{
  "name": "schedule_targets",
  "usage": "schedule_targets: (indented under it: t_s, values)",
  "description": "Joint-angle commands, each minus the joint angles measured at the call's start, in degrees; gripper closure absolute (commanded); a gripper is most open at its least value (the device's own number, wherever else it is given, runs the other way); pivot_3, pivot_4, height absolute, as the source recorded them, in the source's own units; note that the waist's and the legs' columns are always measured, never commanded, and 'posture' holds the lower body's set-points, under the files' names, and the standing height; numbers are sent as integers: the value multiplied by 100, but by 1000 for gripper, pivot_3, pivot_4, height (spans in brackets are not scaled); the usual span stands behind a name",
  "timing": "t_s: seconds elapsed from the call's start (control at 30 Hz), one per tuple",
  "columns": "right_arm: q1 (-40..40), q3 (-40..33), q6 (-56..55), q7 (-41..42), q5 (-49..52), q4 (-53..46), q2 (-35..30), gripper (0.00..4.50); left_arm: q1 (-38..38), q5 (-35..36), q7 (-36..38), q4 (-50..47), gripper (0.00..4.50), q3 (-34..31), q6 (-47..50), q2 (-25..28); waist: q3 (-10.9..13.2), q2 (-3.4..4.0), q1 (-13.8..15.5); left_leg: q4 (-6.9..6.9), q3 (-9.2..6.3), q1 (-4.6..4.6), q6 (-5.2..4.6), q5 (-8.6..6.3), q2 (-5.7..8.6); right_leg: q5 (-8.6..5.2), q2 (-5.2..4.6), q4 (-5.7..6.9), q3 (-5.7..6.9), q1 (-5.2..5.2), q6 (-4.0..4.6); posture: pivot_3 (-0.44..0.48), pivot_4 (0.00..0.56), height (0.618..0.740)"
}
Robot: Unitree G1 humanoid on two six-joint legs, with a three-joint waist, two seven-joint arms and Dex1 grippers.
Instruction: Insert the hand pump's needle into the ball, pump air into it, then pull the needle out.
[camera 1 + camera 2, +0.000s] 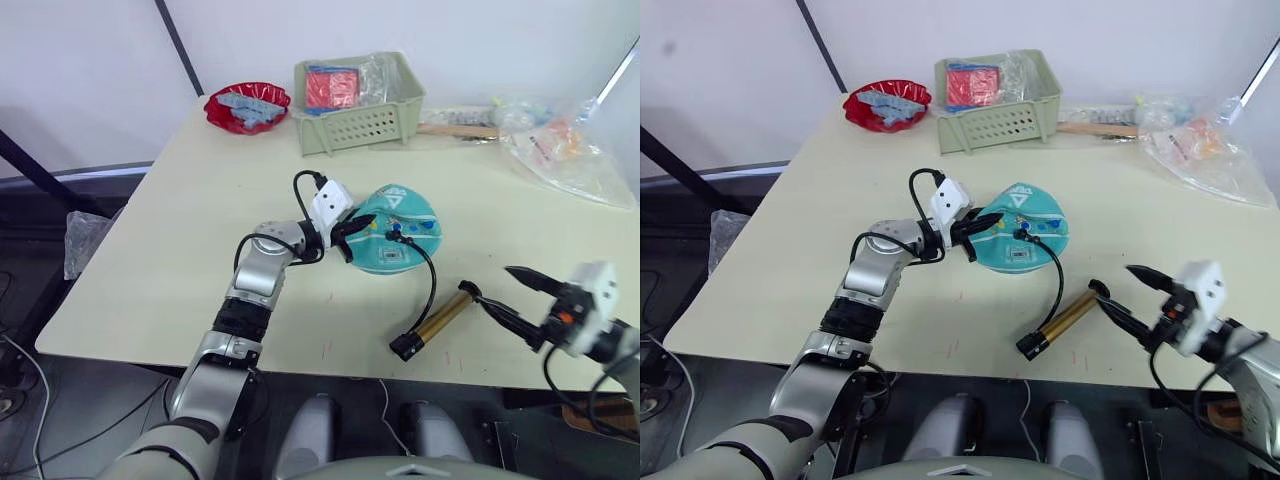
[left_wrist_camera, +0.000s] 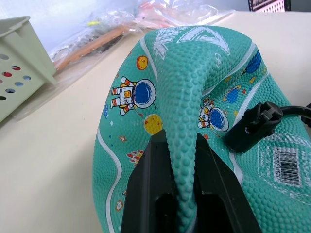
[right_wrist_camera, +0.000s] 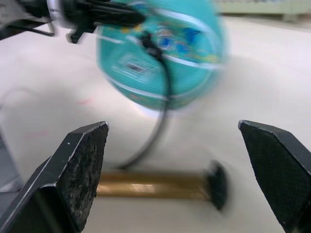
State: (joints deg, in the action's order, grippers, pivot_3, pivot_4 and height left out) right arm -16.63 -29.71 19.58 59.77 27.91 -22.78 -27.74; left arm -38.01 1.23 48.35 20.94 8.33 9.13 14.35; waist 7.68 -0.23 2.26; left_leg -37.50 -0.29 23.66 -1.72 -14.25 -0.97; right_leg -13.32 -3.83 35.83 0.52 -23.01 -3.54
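The teal ball [image 1: 405, 222] lies mid-table, partly deflated, with cartoon prints and a white label patch. My left gripper [image 1: 350, 236] is shut on a raised fold of its skin [image 2: 182, 111], one black finger [image 2: 153, 189] on each side. A black fitting [image 2: 252, 126] sits against the ball's surface; the needle itself is hidden. From it a thin black hose [image 1: 431, 278] curves to the gold hand pump [image 1: 436, 321], which lies flat on the table. My right gripper [image 1: 513, 296] hovers just right of the pump's T-handle [image 1: 468, 291], open and holding nothing.
A green basket [image 1: 358, 105] and a red bowl [image 1: 247, 107] stand at the table's far edge. Clear plastic bags [image 1: 560, 145] and a wooden stick [image 1: 460, 130] lie at the back right. The near table edge [image 1: 330, 372] runs just in front of the pump.
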Motion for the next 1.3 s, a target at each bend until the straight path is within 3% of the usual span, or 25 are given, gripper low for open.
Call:
schedule_targets:
  t_s: [0.03, 0.43, 0.5, 0.57, 0.7, 0.77, 0.8, 1.3]
  values:
    - [-362, -451, -689, 381, 372, 77, 8, 22, 136, -83, 86, 318, 4500, 284, 161, -27, 0, 0, -18, 0, 2, -2, 0, 0, -2, -6, 2, 0, -1, 0, 9, 0, 150, 738]
    - [-854, -864, -1902, 835, 1044, 568, -17, 22, 26, 83, 180, 483, 4500, 208, 200, -78, -1, 3, 2, -2, 5, -6, 0, 0, -1, -12, 2, 1, -10, 3, 21, 0, 150, 738]
    - [-844, -842, -1991, 849, 1102, 599, -21, 0, 23, 159, 158, 447, 3683, 159, 250, -95, -2, 3, 4, -2, 5, -6, 0, 0, -1, -11, 2, 1, -10, 3, 24, 0, 150, 738]
    - [-847, -809, -2050, 855, 1147, 625, -23, 0, 17, 206, 147, 404, 3138, 147, 277, -88, -1, 2, 3, -3, 5, -6, 0, 0, -1, -10, 1, 2, -10, 5, 24, 0, 150, 738]
    - [-864, -696, -2175, 896, 1159, 709, -10, 0, -6, 607, 226, 34, 1011, -23, 554, -163, 0, 1, 0, -4, 7, -6, 0, 0, -1, -1, 2, 3, -10, 4, 40, 0, 150, 738]
    - [-871, -639, -2205, 923, 1165, 734, -4, 0, -19, 728, 330, -236, 644, -28, 602, -125, 3, 1, -1, -4, 6, -6, 0, 0, -1, -1, 2, 4, -10, 4, 40, 0, 150, 738]
    - [-865, -611, -2221, 920, 1159, 745, -7, 0, -23, 759, 353, -379, 143, -24, 659, -88, 10, 3, -5, -5, 5, -5, 0, 0, -2, 0, 2, 4, -9, 4, 40, 0, 150, 738]
    - [-654, -292, -2420, 815, 1155, 842, 23, 0, 179, 1350, 313, -1752, 32, -407, 1216, 404, 62, 7, -62, -7, 7, 2, 1, 1, -3, 14, 7, 8, -12, -4, 20, 0, 150, 738]
